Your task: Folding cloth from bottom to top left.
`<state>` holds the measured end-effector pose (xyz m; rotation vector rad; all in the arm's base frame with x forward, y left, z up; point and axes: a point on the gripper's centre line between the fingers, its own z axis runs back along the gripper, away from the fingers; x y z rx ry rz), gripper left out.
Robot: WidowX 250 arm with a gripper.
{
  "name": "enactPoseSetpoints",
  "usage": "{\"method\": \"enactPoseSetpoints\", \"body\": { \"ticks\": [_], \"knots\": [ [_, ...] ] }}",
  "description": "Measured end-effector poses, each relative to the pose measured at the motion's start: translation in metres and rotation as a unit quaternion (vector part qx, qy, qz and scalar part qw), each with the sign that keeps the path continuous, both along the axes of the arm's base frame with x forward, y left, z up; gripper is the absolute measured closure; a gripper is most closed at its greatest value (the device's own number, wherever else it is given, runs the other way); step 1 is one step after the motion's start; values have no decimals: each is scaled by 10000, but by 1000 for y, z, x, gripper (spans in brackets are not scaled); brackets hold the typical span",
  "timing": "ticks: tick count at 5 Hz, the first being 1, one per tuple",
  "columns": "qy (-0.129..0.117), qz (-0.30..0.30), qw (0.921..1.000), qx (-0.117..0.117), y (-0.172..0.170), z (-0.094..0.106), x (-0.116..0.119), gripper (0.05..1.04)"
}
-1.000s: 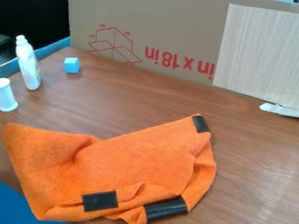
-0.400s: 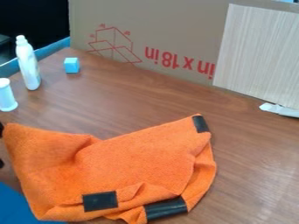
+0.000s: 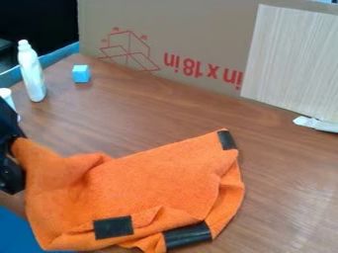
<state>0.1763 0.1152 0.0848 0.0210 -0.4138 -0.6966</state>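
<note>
The orange cloth (image 3: 155,180) lies in a loose, rumpled heap across the lower left and lower middle of the frame, on the brown table (image 3: 284,188), its left part drawn up into a soft peak. The black gripper (image 3: 13,152) is at the left edge, right against that peak; such a raised corner gives it something to take hold of, which flat fabric would not, and that is likely why it is placed there. Whether it has pinched the cloth or only presses on it I cannot tell. One dark patch (image 3: 113,227) and a dark band (image 3: 188,235) sit along the bottom edge, and a dark tab (image 3: 227,140) marks the upper right corner, so the layers seem partly doubled and uneven. The step in hand looks like securing the left corner for the fold; the next move would call for a firm grip and a low, slow carry, since the limp fabric could slip or drag the layers beneath. The white bottle (image 3: 31,71) and blue cube (image 3: 81,73) stand at the upper left, apart from the cloth, probably just set out of the way, while a white container (image 3: 6,94) is close behind the gripper and could be bumped.
</note>
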Motion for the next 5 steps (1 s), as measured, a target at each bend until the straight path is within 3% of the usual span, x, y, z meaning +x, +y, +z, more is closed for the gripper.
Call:
{"method": "enactPoseSetpoints", "body": {
  "ticks": [1, 3, 4, 5],
  "knots": [
    [4, 208, 9998, 68, -6, -1, 11, 310],
    [26, 425, 9989, 171, -4, -6, 20, 865],
    [116, 425, 9990, 101, -5, -8, 18, 985],
    [131, 545, 9984, -120, 2, 13, 14, 1002]
  ]
}}
